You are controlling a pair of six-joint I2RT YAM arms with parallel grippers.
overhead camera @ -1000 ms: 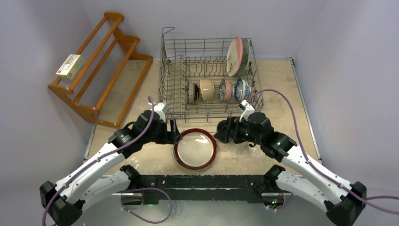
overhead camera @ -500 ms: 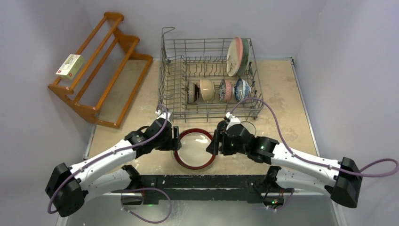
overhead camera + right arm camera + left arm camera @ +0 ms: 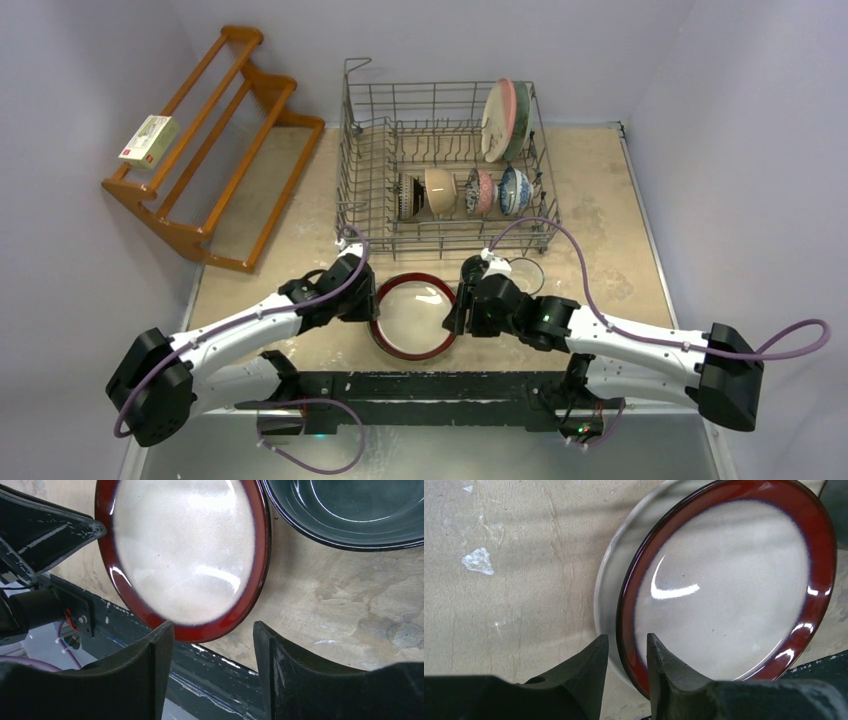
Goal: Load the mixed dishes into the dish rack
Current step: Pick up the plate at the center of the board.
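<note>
A red-rimmed plate with a pale speckled centre lies flat near the table's front edge. My left gripper is at its left rim. In the left wrist view the fingers straddle the rim of the plate, still slightly open around it. My right gripper is open and empty over the plate's right side, its gap over the near rim. A dark teal dish lies right of the plate. The grey wire dish rack holds two upright plates and several bowls.
A brown wooden slatted shelf stands at the back left with a small box on it. A black rail runs along the table's front edge just below the plate. The rack's front wall is close behind both grippers.
Both arms have stretched low toward the red-rimmed plate. The left fingers have closed in on its left rim; the right gripper has come to its right side, uncovering the dark dish.
</note>
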